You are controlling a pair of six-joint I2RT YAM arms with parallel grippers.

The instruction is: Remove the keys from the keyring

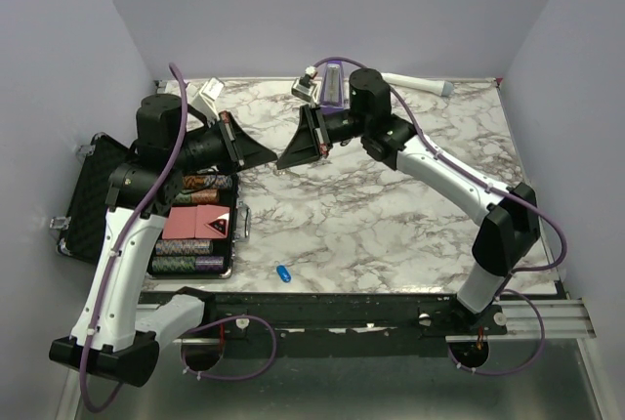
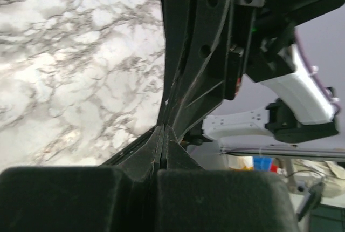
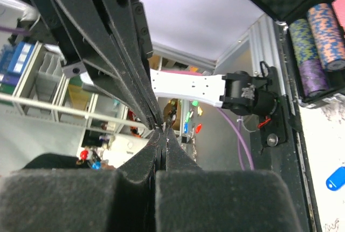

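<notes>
Left fingers (image 1: pixel 252 151) and right fingers (image 1: pixel 301 145), each pair pressed together, meet tip to tip; the blue-headed key (image 1: pixel 283 273) lies well apart at their 6 o'clock on the marble table (image 1: pixel 391 215)

Lavender walls (image 1: pixel 322 0), marble-patterned table (image 1: pixel 391 215)

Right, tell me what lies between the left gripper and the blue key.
Only bare marble table, seen in the top view, separates left gripper from blue key.

There were two end effectors, the left end effector (image 1: pixel 270 153) and right end effector (image 1: pixel 287 159), one blue-headed key (image 1: pixel 283 273), one black case (image 1: pixel 88 195), one purple block (image 1: pixel 333 85) and one white cylinder (image 1: pixel 420 83).
</notes>
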